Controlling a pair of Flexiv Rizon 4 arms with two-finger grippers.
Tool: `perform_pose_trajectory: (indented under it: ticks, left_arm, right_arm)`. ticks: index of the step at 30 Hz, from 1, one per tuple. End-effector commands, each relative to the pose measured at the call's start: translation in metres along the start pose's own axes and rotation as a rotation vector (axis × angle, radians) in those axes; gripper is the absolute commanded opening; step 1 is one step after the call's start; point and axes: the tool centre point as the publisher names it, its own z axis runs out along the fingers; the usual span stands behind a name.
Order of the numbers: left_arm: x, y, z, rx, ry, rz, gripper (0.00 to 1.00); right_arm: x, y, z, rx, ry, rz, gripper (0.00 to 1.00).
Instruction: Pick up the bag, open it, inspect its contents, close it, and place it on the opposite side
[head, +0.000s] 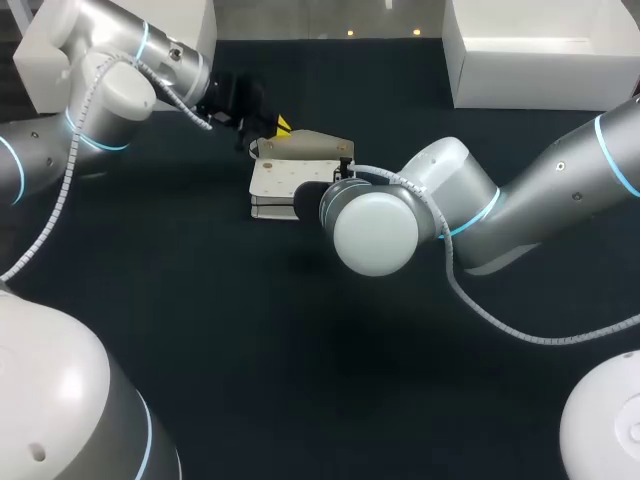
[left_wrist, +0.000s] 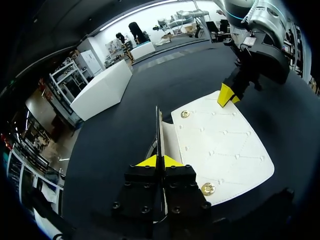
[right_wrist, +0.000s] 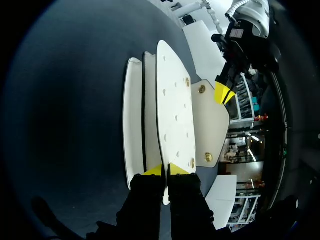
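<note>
Bag (head: 275, 185) is laid on table (head: 200, 300); raised flap (head: 312, 144) is pinched by left gripper (left_wrist: 159, 161), bag's edge is clamped by right gripper (right_wrist: 165, 171)

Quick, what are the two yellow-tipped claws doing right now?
Left gripper: closed on the raised flap of the white dimpled handbag.
Right gripper: closed on the edge of the handbag's front panel.
</note>
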Motion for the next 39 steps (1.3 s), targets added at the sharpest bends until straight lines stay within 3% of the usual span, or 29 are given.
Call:
perform_pose_trajectory:
  ticks: [1, 8, 15, 22, 39]
  left_arm:
    - [0.014, -0.003, -0.004, 0.008, -0.034, 0.027, 0.00]
    - [0.044, -0.012, 0.000, -0.034, -0.103, 0.136, 0.00]
    - [0.068, -0.009, 0.006, -0.014, -0.204, 0.203, 0.00]
    - [0.067, -0.002, 0.008, 0.015, -0.294, 0.223, 0.00]
    - [0.067, -0.002, 0.008, 0.015, -0.294, 0.223, 0.00]
  right_arm:
    - [0.003, 0.000, 0.001, -0.002, -0.010, 0.002, 0.00]
    - [0.003, 0.000, 0.001, -0.002, -0.010, 0.002, 0.00]
    - [0.003, 0.000, 0.001, -0.002, -0.010, 0.002, 0.00]
    - [0.003, 0.000, 0.001, -0.002, -0.010, 0.002, 0.00]
    - [0.003, 0.000, 0.001, -0.002, -0.010, 0.002, 0.00]
